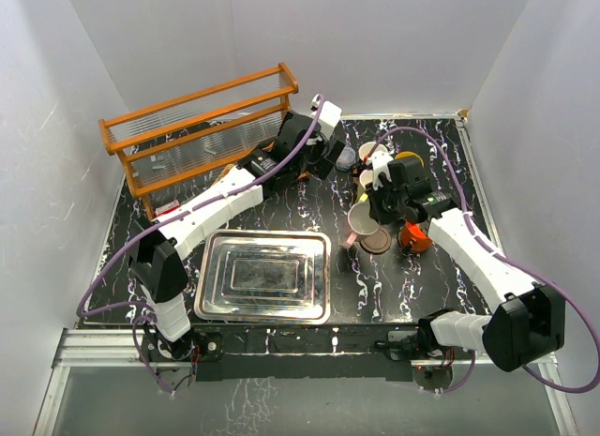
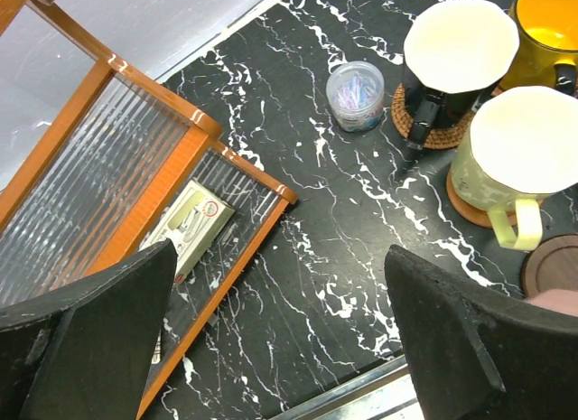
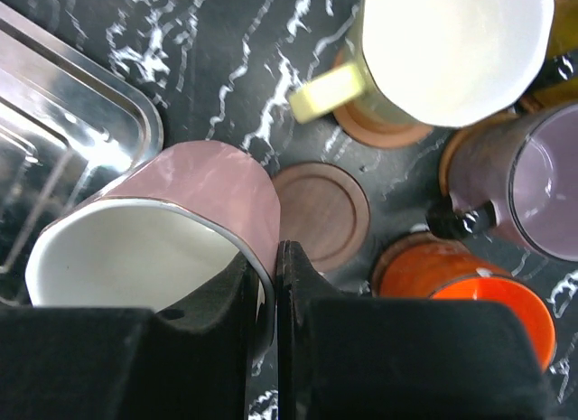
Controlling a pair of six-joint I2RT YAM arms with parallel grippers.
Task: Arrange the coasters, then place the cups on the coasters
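While the right gripper [image 3: 266,260] pinches the rim of the pale pink mug [image 3: 181,199], the bare dark brown coaster [image 3: 322,212] lies just beside it, at two o'clock in the wrist view.

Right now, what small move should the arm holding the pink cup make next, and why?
Probably shift the pink cup sideways over the bare dark coaster beside it, then lower it. The right pincer pinches the cup's rim, holding it tilted, and that coaster is the only empty one in view.
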